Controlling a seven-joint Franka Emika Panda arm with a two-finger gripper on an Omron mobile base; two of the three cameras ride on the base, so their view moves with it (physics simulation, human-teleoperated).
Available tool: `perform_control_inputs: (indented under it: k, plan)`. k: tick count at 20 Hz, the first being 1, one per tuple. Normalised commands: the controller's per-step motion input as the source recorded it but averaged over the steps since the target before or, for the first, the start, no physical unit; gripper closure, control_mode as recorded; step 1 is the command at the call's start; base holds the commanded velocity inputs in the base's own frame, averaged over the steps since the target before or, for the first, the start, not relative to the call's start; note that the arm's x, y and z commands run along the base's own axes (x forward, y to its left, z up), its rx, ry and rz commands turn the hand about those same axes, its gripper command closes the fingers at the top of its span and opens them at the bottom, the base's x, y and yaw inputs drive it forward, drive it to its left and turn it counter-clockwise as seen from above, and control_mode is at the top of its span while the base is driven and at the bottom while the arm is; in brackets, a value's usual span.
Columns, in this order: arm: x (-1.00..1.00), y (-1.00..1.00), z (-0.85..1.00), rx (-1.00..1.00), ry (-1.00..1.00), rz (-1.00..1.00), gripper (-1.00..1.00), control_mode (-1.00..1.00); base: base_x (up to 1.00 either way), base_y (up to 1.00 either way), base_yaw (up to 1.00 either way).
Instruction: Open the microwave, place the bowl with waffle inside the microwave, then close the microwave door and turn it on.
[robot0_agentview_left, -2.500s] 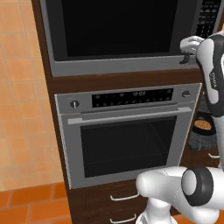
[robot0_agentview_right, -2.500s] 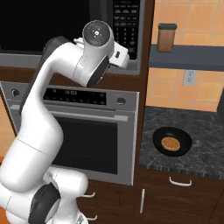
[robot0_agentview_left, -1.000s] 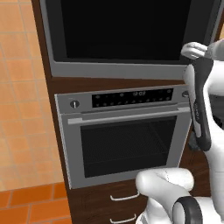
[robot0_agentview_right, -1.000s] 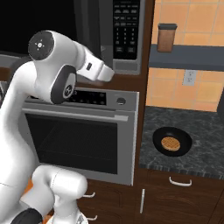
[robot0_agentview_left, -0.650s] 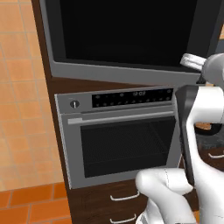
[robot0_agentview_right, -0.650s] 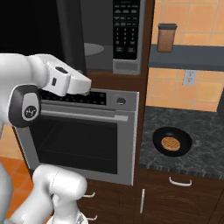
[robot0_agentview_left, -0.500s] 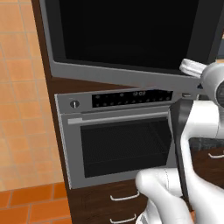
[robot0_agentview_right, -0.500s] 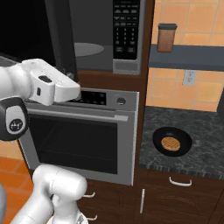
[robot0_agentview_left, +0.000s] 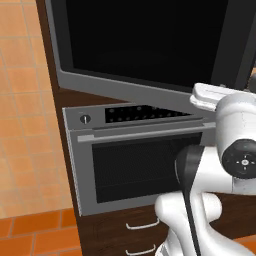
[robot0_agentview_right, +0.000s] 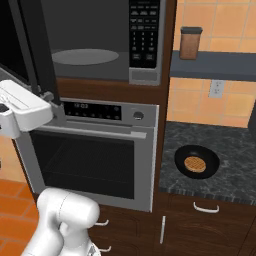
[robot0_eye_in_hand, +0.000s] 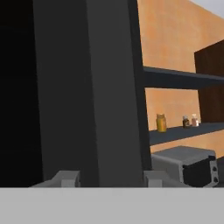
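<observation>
Your end effector (robot0_eye_in_hand: 105, 177) straddles the door (robot0_agentview_right: 35, 55) edge, fingers apart — door swung open so the bowl (robot0_agentview_right: 196, 162) can enter.

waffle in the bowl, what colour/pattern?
Golden-orange with a grid pattern; the waffle sits in the black bowl on the counter. Clearest in the right base view.

The microwave door (robot0_agentview_right: 30, 50) stands swung out, leaving the microwave (robot0_agentview_right: 100, 40) cavity open to entry from the front. The door edge (robot0_eye_in_hand: 109, 92) stands directly ahead of the gripper (robot0_eye_in_hand: 107, 178) at 12 o'clock, between its fingertips. Free room lies toward 3 o'clock.
</observation>
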Motion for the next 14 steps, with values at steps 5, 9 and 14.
perform_control_inputs:
  k: [5, 9, 14]
  plan:
    - [-0.74, -0.01, 0.00, 0.00, 0.00, -0.03, -1.00, -1.00, 0.00, 0.00, 0.00]
    - [-1.00, -0.09, 0.07, -0.02, 0.00, 0.06, -1.00, -1.00, 0.00, 0.00, 0.00]
    - [-0.18, -0.39, 0.00, 0.16, 0.26, 0.37, -1.00, -1.00, 0.00, 0.00, 0.00]
